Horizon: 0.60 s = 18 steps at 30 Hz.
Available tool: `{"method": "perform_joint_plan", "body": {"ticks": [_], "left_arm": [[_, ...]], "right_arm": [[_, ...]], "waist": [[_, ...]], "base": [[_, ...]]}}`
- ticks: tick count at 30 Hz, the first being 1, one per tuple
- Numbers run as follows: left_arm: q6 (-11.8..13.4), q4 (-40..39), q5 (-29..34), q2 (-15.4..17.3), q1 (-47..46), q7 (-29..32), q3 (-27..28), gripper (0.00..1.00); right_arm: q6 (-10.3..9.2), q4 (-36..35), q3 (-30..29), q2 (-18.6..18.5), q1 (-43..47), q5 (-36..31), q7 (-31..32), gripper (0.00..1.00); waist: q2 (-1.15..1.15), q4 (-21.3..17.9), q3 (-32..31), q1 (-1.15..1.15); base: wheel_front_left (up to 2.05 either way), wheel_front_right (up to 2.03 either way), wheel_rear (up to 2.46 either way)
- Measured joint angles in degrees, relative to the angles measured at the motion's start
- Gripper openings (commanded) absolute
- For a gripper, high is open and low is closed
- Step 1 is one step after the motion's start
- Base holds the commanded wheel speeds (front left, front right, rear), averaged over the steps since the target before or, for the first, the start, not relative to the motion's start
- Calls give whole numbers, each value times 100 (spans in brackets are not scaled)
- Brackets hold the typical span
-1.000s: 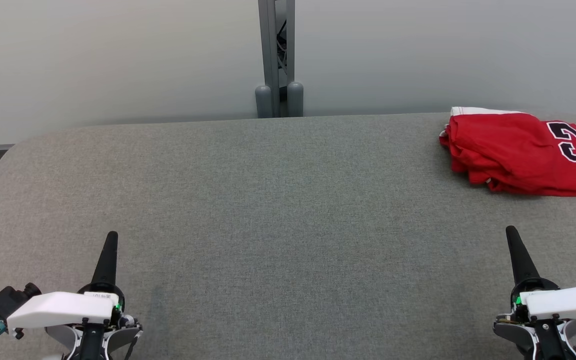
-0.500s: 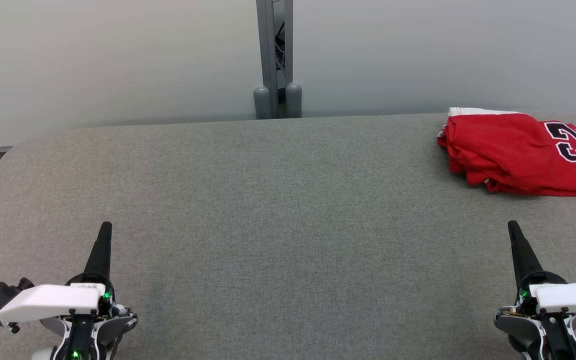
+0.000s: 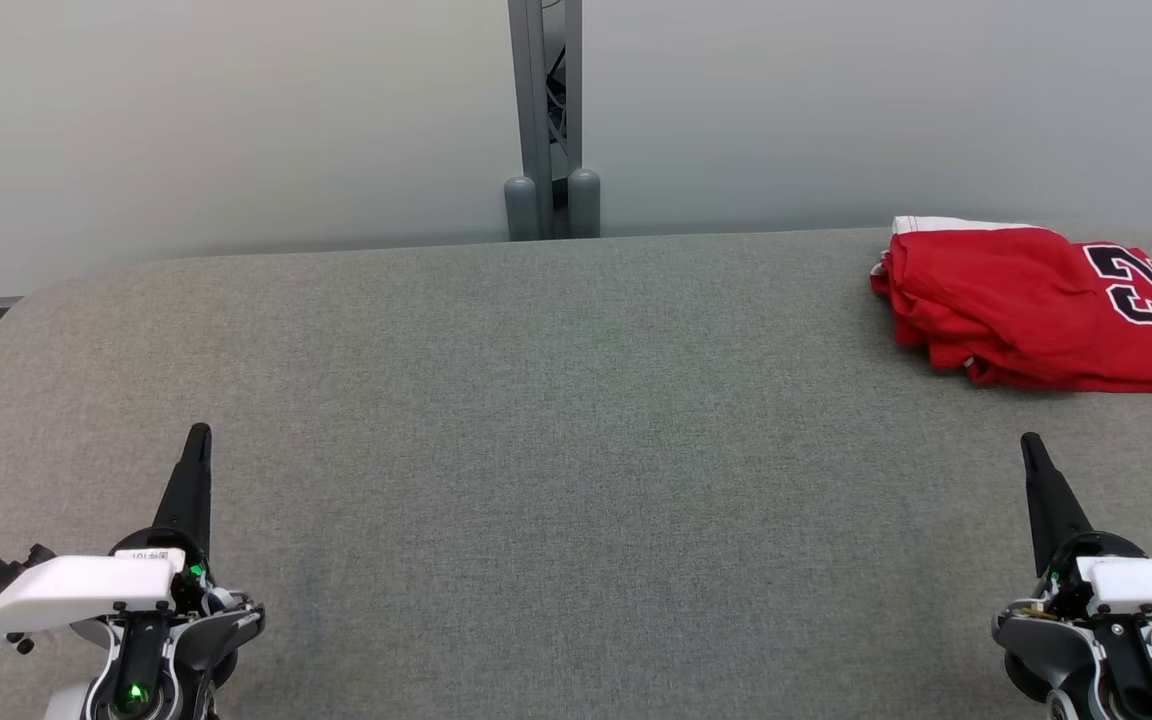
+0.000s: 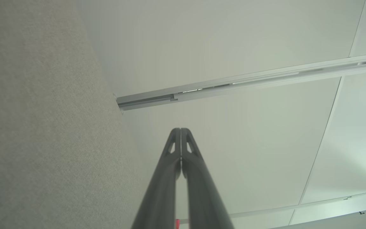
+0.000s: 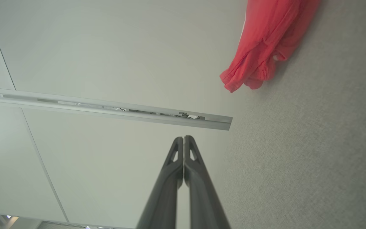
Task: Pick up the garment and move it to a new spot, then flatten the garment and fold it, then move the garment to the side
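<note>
1. The red shirt (image 3: 1026, 305) lies in a folded, lumpy pile at the far right corner of the grey table top (image 3: 576, 420), close to the back edge. It has a dark number 23 (image 3: 1136, 288) on it and a white strip (image 3: 956, 223) along its back side.
2. Nothing touches the shirt. Both claws are well apart from it.
3. R claw (image 3: 1032, 442) is at the near right, below the shirt in the head view. Its 2 dark fingers are pressed together, tips touching, w/ nothing held.
4. L claw (image 3: 198, 434) is at the near left, far across the table from the shirt. Its fingers are together too, nothing btwn them.
5. Behind the table are a pale wall (image 3: 236, 120) and a grey post (image 3: 544, 110) in the middle.
</note>
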Motion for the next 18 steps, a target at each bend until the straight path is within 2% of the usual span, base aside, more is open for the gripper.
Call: {"method": "perform_joint_plan", "body": {"ticks": [18], "left_arm": [[-93, 131, -534, -12, -166, 193, 153, 0]], "right_arm": [[0, 66, -77, 3, -107, 580, 148, 0]], "waist": [[0, -25, -19, 0]], "base": [[0, 0, 0]]}}
